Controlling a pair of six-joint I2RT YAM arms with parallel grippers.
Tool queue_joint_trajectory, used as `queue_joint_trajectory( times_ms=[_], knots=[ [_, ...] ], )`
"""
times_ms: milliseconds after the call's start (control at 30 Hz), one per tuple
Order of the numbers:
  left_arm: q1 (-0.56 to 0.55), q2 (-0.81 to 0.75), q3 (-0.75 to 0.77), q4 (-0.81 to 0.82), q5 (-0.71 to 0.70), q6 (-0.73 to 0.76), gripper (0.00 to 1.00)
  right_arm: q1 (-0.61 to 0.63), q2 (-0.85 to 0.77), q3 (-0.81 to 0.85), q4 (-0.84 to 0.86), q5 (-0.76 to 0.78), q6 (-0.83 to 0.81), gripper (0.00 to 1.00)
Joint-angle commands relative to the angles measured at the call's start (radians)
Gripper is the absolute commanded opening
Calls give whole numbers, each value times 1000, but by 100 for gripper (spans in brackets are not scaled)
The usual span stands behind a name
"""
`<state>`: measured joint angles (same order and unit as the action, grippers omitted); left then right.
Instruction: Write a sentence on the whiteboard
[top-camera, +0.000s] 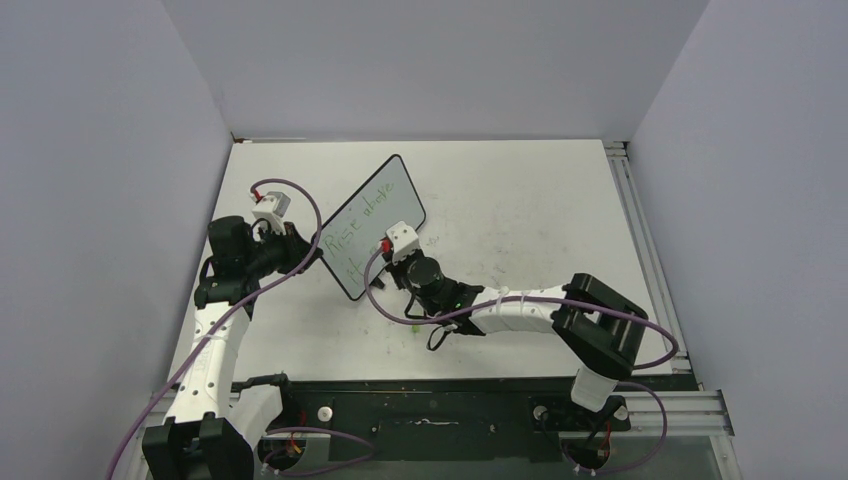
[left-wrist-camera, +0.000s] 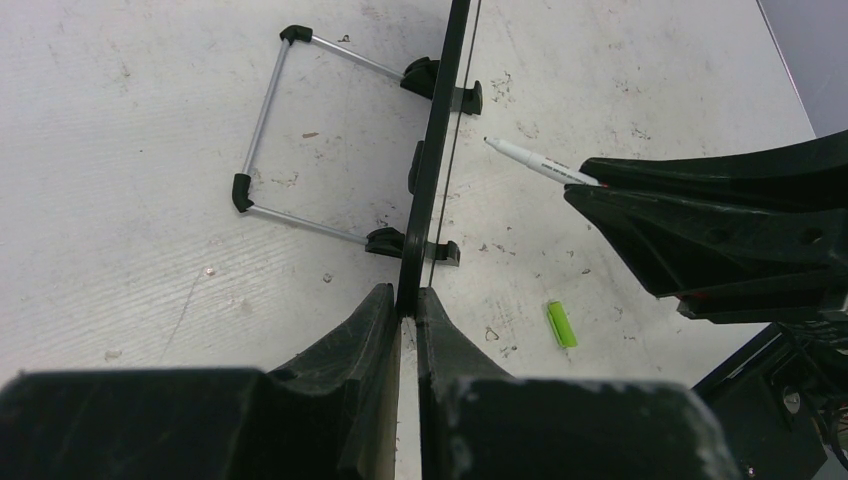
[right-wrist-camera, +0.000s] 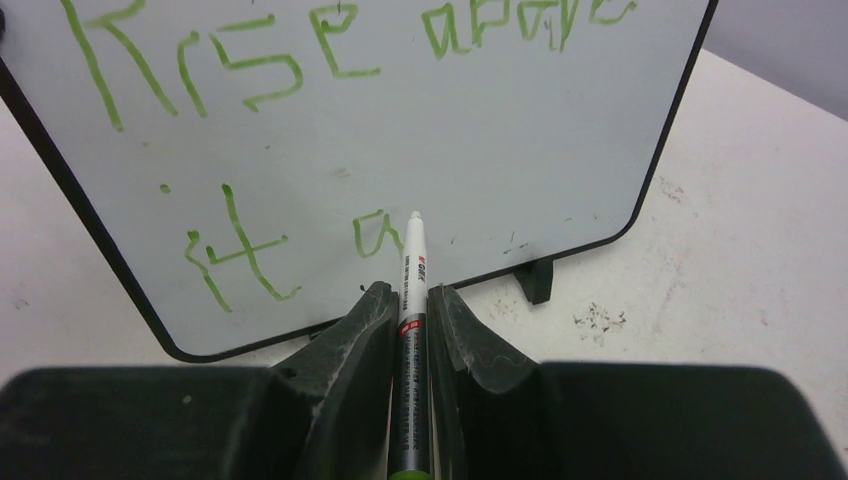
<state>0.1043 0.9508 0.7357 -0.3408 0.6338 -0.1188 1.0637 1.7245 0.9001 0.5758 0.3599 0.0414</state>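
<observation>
**Item 1: whiteboard** (top-camera: 372, 228). Small, black-framed, with rounded corners. It stands upright on the counter (top-camera: 520, 200), left of centre, set diagonally between the 2 arms. It rests on black feet (right-wrist-camera: 536, 281), with a wire prop stand (left-wrist-camera: 268, 125) on its back side.

**Item 2: sentence** (right-wrist-camera: 240, 60). Green handwriting on the board face, in 2 lines. Line 1 reads "Rise above". Line 2 reads "it", then 1 more stroke shaped like an a or u.

**Item 3: left gripper** (left-wrist-camera: 408, 302). Jaws closed on the edge of the whiteboard at the end nearest the left arm, pinching the frame from both sides.

**Item 4: right gripper** (right-wrist-camera: 411, 295). Jaws closed on a marker (right-wrist-camera: 413, 262) with a white barrel. The tip points at line 2, just right of the last green stroke. The left wrist view shows a small gap between the tip and the board face.

**Item 5: green cap** (left-wrist-camera: 561, 324). Lies loose on the counter on the board's writing side, apart from both board and marker.

**Item 6: counter.** White, scuffed, with grey marks.
</observation>
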Motion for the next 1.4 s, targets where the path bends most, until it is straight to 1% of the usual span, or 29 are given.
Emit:
queue_joint_trajectory(
  times_ms=[0,467,767,1100,1367],
  knots=[
    [-6,-10,38,26,30,-9,0,-17,-50,35,55,1,2,5],
    [-5,-7,40,26,29,-8,0,-38,11,96,75,-75,2,5],
    [-5,-6,40,28,32,-8,0,-38,36,110,71,-87,2,5],
    [-5,-6,40,28,33,-8,0,-40,54,102,64,-85,6,5],
    [-5,-7,40,28,30,-8,0,-39,49,56,49,-80,26,5]
  ],
)
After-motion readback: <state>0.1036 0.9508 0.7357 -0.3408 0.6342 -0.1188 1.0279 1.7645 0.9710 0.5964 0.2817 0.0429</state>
